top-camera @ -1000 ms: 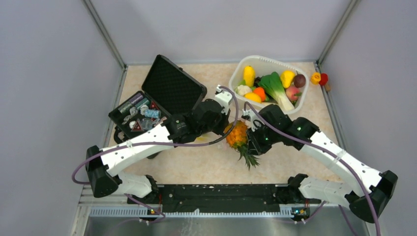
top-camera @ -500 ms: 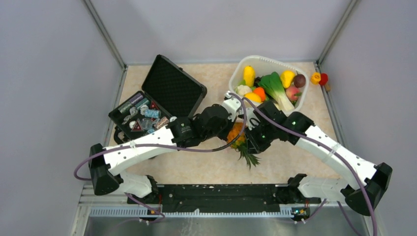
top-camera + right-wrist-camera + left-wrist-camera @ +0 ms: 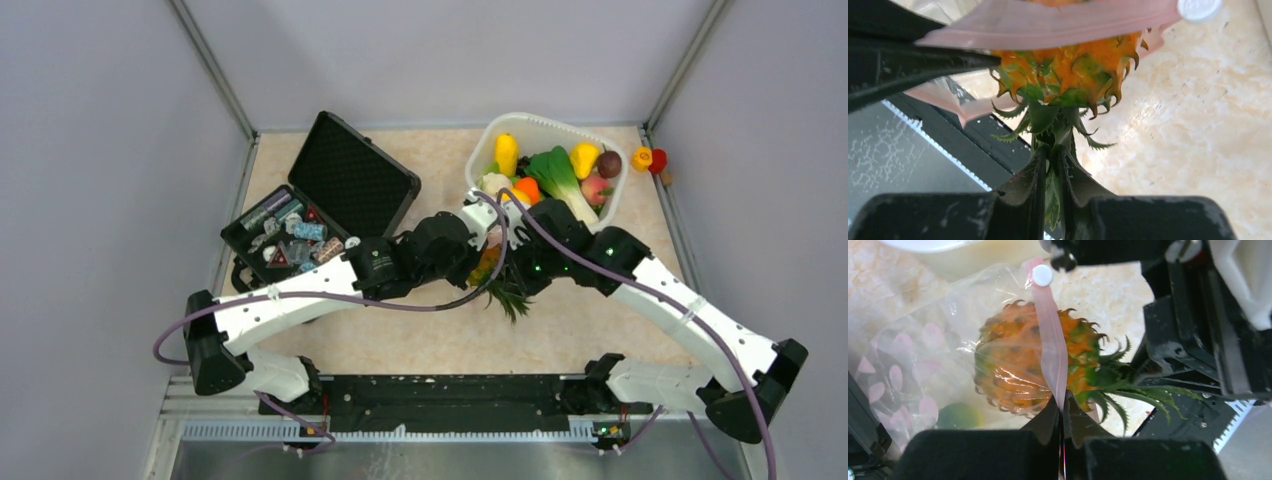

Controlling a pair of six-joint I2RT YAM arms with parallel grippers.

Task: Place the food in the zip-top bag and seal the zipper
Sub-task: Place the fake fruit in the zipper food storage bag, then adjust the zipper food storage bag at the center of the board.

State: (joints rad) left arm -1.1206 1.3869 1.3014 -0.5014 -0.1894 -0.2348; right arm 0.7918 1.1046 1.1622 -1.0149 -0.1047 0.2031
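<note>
Left arm (image 3: 282, 300) and right arm (image 3: 690, 312) inward; left end effector (image 3: 1063, 412) and right end effector (image 3: 1053, 157) closed.

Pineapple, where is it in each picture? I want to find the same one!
Top external: pineapple peeks out orange between the two arms, mid-table.
Left wrist: pineapple at centre, partway in the zip-top bag, under the pink zipper that the left pincer pinches.
Right wrist: pineapple at top middle, right pincer pinching its leaves.
Shared landmark: its green leafy crown, in all three.

Bright, even light, soft shadows; wrist views blur up close; the zip-top bag (image 3: 923, 332) glints.
</note>
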